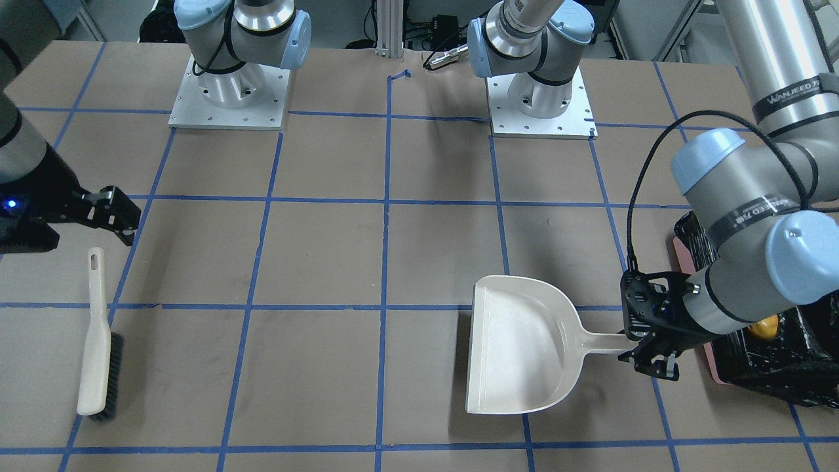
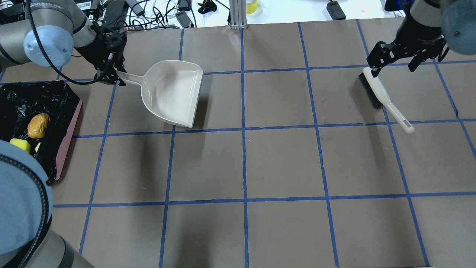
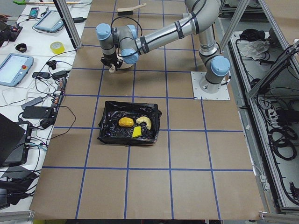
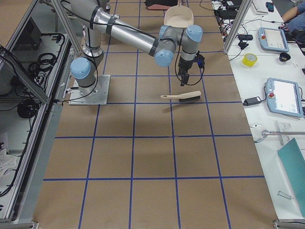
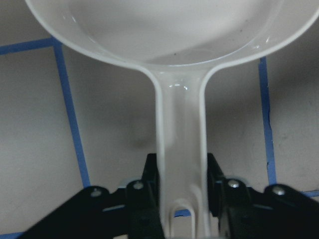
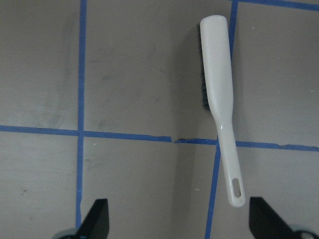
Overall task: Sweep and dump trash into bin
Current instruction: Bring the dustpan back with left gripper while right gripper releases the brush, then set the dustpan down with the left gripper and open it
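Observation:
The trash lies in the bin (image 2: 71, 111), a pink tray lined with a black bag: the orange-yellow lump (image 2: 38, 125), the yellow-green wedge (image 2: 20, 144) and the cream crescent (image 3: 145, 122). My left gripper (image 2: 111, 74) is shut on the handle of the off-white dustpan (image 2: 174, 93), which is raised above the table next to the bin. In the left wrist view the fingers (image 5: 152, 189) flank the handle. My right gripper (image 2: 394, 61) is open and empty, well above the handle end of the brush (image 2: 383, 96), which lies on the table.
The two arm bases (image 1: 229, 85) stand on plates at the robot's side of the table. Blue tape lines grid the brown tabletop. Cables and gear lie beyond the far edge (image 2: 148, 15).

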Robot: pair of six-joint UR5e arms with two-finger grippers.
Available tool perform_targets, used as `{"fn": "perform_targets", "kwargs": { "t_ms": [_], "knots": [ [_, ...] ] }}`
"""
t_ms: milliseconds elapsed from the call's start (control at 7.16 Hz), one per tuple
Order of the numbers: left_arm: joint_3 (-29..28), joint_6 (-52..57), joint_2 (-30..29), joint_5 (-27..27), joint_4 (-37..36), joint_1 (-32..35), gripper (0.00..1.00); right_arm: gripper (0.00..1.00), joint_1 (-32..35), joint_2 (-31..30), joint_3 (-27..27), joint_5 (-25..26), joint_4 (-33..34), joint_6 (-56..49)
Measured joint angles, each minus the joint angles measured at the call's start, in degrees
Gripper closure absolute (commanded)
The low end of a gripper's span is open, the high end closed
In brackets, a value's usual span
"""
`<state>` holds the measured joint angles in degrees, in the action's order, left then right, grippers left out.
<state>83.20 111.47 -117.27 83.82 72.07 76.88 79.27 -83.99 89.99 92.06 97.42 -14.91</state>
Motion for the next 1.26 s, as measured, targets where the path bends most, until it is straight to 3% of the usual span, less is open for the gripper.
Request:
{"fn": "perform_targets", "kwargs": {
  "t_ms": [419, 1117, 1257],
  "knots": [
    [1.24, 0.07, -2.77, 0.02, -1.84, -0.17, 1.0, 0.0, 9.2, -4.36, -6.49, -1.45, -7.96, 14.03],
    [0.69, -0.29, -3.85, -1.24, -2.63, -1.01, 1.0, 0.0, 10.89, -6.02, -7.29, -2.24, -9.66, 17.45],
    [1.0, -0.32, -3.85, -1.23, -2.84, -1.07, 0.93, 0.0, 10.93, -6.06, -7.25, -2.99, -9.77, 17.45]
  ]
}}
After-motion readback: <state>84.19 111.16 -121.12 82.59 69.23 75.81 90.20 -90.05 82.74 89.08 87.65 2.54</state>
